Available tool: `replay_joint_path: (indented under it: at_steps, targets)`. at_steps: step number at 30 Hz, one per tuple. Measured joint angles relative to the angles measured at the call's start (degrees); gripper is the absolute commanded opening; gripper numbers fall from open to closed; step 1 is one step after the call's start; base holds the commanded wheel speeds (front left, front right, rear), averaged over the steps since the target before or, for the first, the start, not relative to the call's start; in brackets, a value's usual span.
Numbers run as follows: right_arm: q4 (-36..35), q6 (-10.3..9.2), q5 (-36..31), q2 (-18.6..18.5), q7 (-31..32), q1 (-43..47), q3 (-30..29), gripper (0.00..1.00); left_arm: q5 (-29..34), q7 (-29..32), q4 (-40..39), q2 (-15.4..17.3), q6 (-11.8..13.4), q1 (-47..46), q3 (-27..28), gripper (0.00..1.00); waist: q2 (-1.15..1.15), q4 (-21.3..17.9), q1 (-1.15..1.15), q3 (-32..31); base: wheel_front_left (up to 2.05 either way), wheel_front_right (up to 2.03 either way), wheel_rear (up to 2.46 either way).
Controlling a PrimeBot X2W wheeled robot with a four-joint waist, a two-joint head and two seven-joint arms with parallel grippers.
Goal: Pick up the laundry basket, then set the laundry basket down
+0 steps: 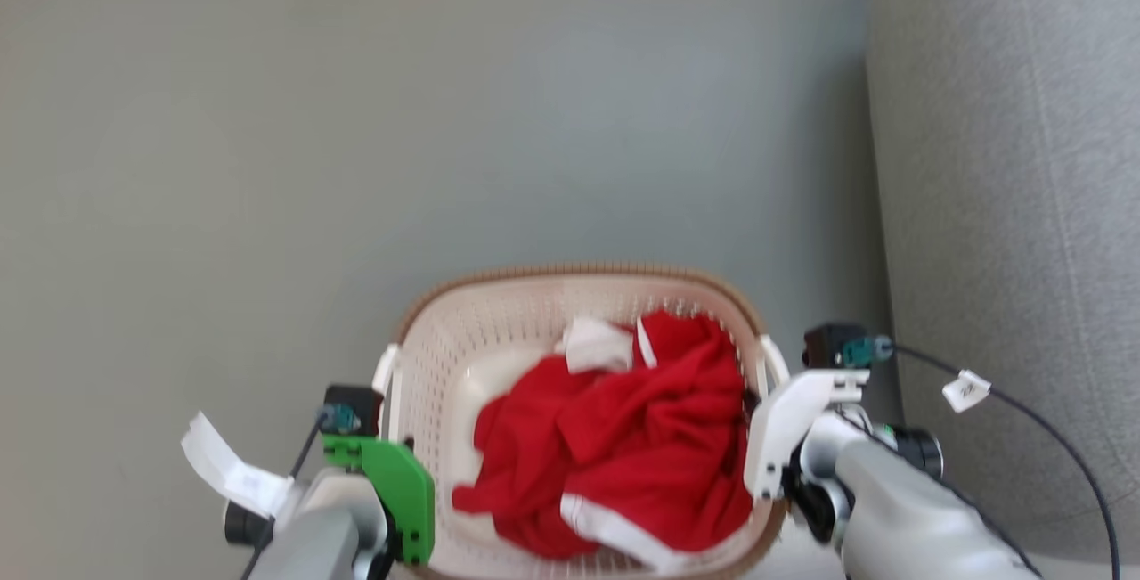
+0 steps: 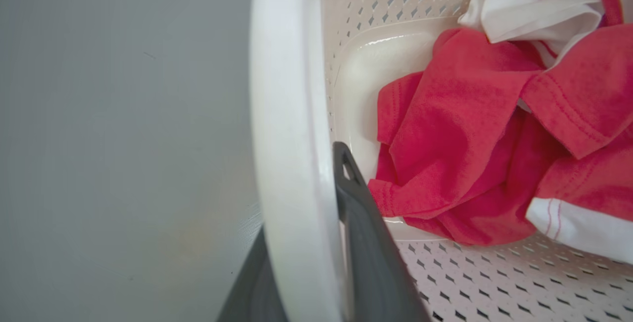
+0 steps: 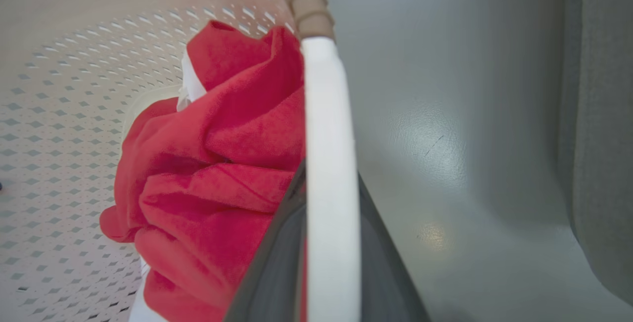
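Grey floor (image 1: 445, 117) spreads bare and smooth across the upper part of the head view. At the lower left, the left tool (image 2: 301, 188) is pinched on the basket's white left handle (image 2: 282, 89): in the left wrist view one dark finger (image 2: 366, 233) lies against the handle's inner side and the other sits behind its outer side. The laundry basket (image 1: 499, 313) is at the bottom middle of the head view, between the two arms, its brown woven-look rim (image 1: 570, 271) curving along the far edge; whether it rests on the floor or hangs above it cannot be told. Inside lies a crumpled red garment (image 1: 623, 437) with white trim, heaped toward the right wall, and a bit of white cloth (image 1: 597, 344) on top at the far end. The right tool (image 3: 330, 178) clamps the white right handle (image 3: 329, 114), one finger on each side. Beyond it, a black cable (image 1: 1060, 437) with a paper tag (image 1: 964, 391) loops in front of a grey sofa (image 1: 1006, 161).
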Motion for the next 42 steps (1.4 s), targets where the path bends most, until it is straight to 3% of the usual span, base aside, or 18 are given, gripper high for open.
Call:
replay_joint_path:
  at_steps: [15,22,42]
  targets:
    - [-0.6,-0.19,4.4,-0.2,3.7,9.3,4.8,0.00,-2.9,3.2,0.0,0.3,0.0,8.4,-3.6,0.00,0.00,0.1,0.00,-13.0,0.00,0.00,0.00]
    - [-1.3,-1.18,5.4,-0.3,4.3,10.7,6.2,0.00,-3.5,4.0,-0.9,0.6,0.6,9.7,-4.2,0.00,0.00,-0.2,0.00,-17.5,0.00,0.00,0.00]
    - [-2.0,-2.72,8.3,-0.7,4.6,10.7,8.6,0.00,-5.4,5.4,-2.8,1.1,2.4,9.8,-6.5,0.00,0.00,-0.3,0.00,-18.5,0.00,0.00,0.00]
